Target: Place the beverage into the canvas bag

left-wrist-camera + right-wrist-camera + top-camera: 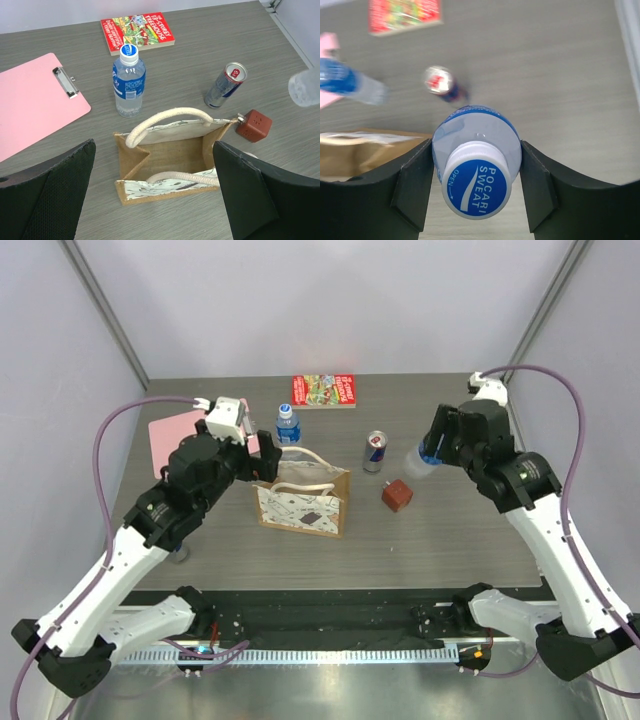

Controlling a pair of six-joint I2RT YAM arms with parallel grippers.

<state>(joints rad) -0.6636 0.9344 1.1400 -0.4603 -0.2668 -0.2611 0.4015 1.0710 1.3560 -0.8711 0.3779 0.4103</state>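
The Pocari bottle (476, 170) is off the table, pinched at its shoulder between the two fingers of the right claw (476, 182), with its cap toward the wrist camera and its base pointing away. Gripping just under the cap leaves the whole body free to enter an opening first. From above it hangs tilted, right of the can (375, 451) and near the red cube (397, 495), well apart from the bag (303, 495). The bag stands upright mid-table, mouth open, rope handles lying toward its long sides, so the way in is from straight above. The left claw (154, 147) hovers over it with fingers spread wide, both by its left end, gripping nothing (whether a fingertip brushes a handle I can't tell from overhead). It is probably placed there to steady the bag or keep it open. The step in hand looks like the carry: the bottle has to travel left, come upright and arrive over the mouth. The can and the water bottle (128, 82) stand just behind the bag, so a low swing could knock them. A book (137, 32) lies farther back, and a pink clipboard (35, 102) to the left.
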